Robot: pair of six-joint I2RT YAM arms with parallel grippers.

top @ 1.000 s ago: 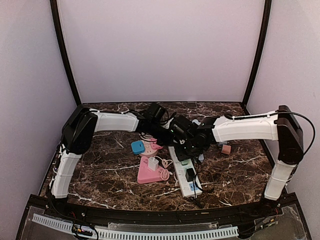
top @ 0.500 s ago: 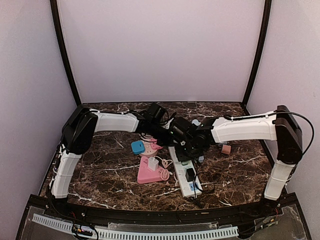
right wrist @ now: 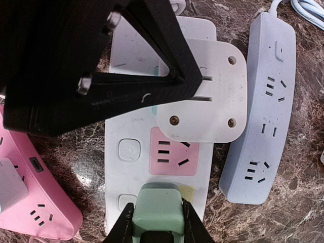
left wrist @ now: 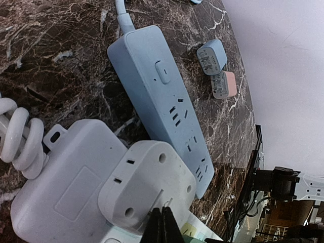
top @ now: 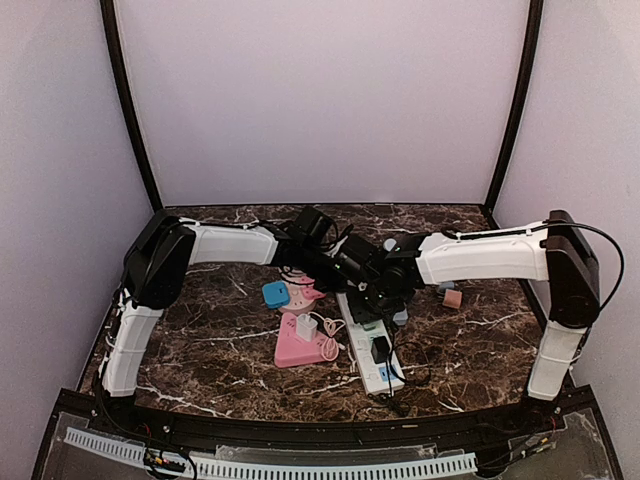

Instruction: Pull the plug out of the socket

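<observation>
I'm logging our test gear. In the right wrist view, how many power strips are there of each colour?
white power strip: 1
pale blue power strip: 1
pink power strip: 1
Total: 3

In the top view, both arms are crowding over the far end of the long white power strip (top: 362,345), hiding it, and their fingers are showing too small to tell apart. From the right wrist, the left hand (right wrist: 177,77) is blocking the strip's upper left corner. The bottom edge is cutting off the mint-green square plug (right wrist: 156,210) and the right hand (right wrist: 157,218) flanking it. The pink triangular socket block (right wrist: 30,202) is running off the left edge.
</observation>
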